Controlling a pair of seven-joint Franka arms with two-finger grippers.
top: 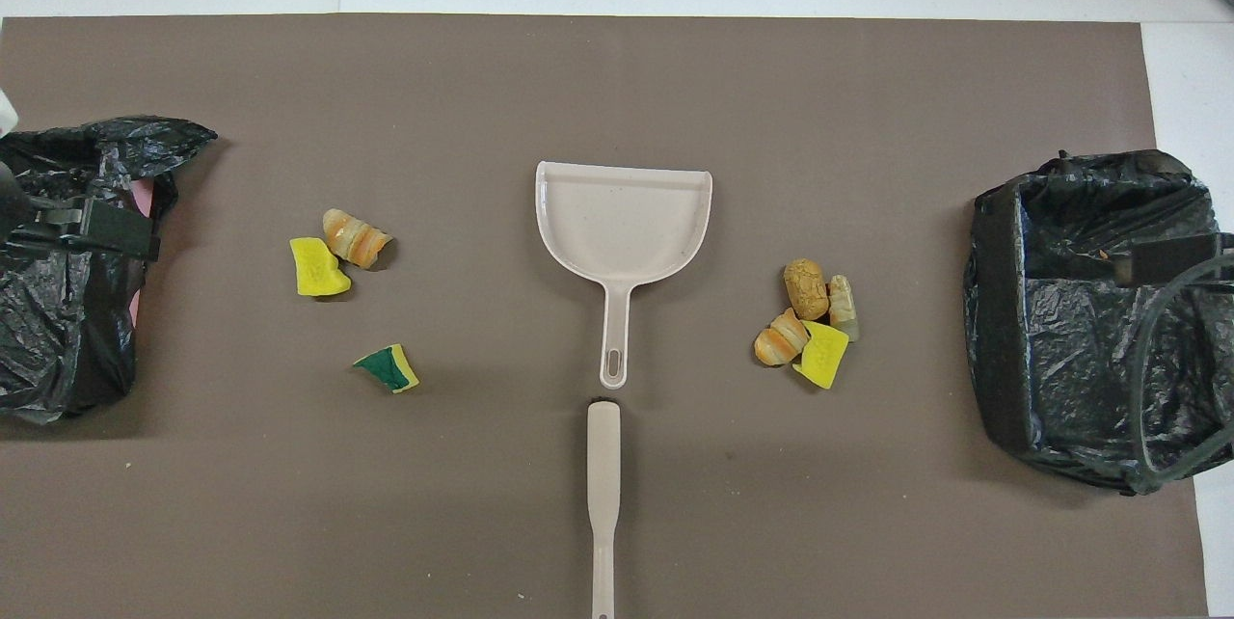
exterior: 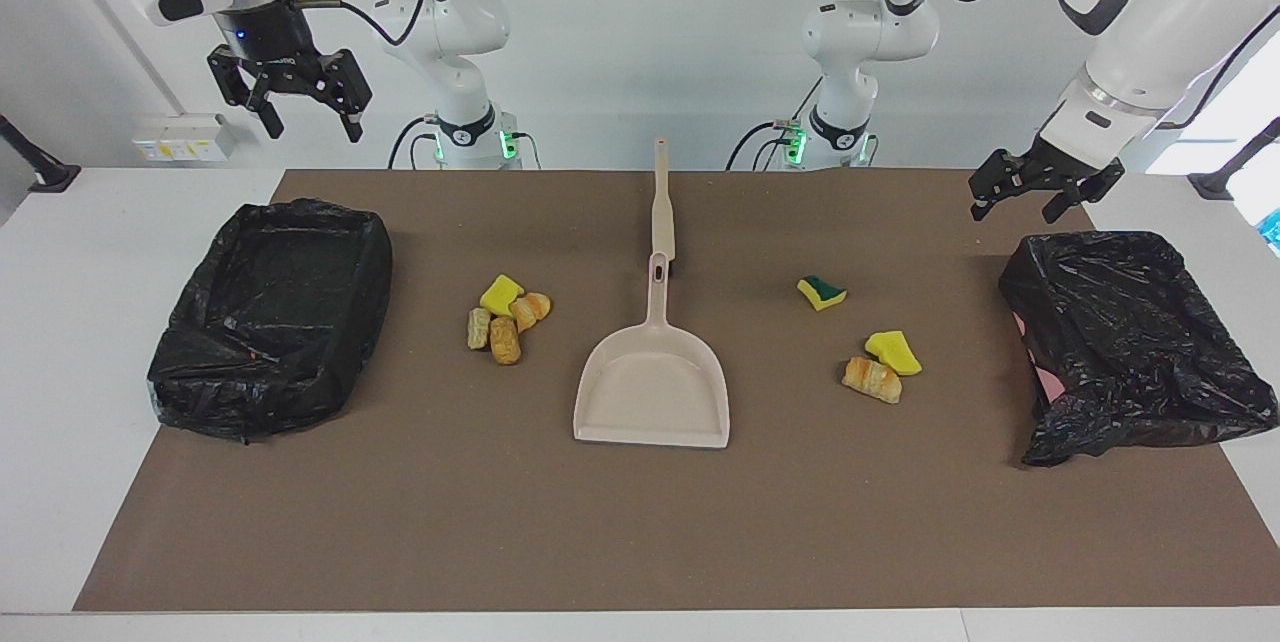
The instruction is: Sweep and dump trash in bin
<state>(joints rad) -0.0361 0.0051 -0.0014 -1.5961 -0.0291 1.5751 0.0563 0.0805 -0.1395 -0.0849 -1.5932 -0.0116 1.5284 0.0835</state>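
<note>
The trash lies in two groups on the brown mat. A yellow sponge chunk and several bread-like rolls (exterior: 505, 317) (top: 810, 320) lie beside the beige dustpan (exterior: 650, 392) (top: 622, 224), toward the right arm's end. A green-backed sponge (exterior: 821, 292) (top: 388, 368), a yellow sponge (exterior: 893, 352) (top: 318, 267) and a roll (exterior: 872, 379) (top: 355, 238) lie toward the left arm's end. A beige brush (exterior: 662, 202) (top: 603, 494) lies in line with the dustpan's handle, nearer the robots. My right gripper (exterior: 313, 132) (top: 1162, 257) is open, high over one bin. My left gripper (exterior: 1015, 212) (top: 87, 228) is open, over the other bin.
A bin lined with a black bag (exterior: 270, 312) (top: 1089, 310) stands at the right arm's end of the mat. A second black-bagged bin (exterior: 1130, 342) (top: 67, 310), with some pink showing, stands at the left arm's end. White table (exterior: 70, 322) borders the mat.
</note>
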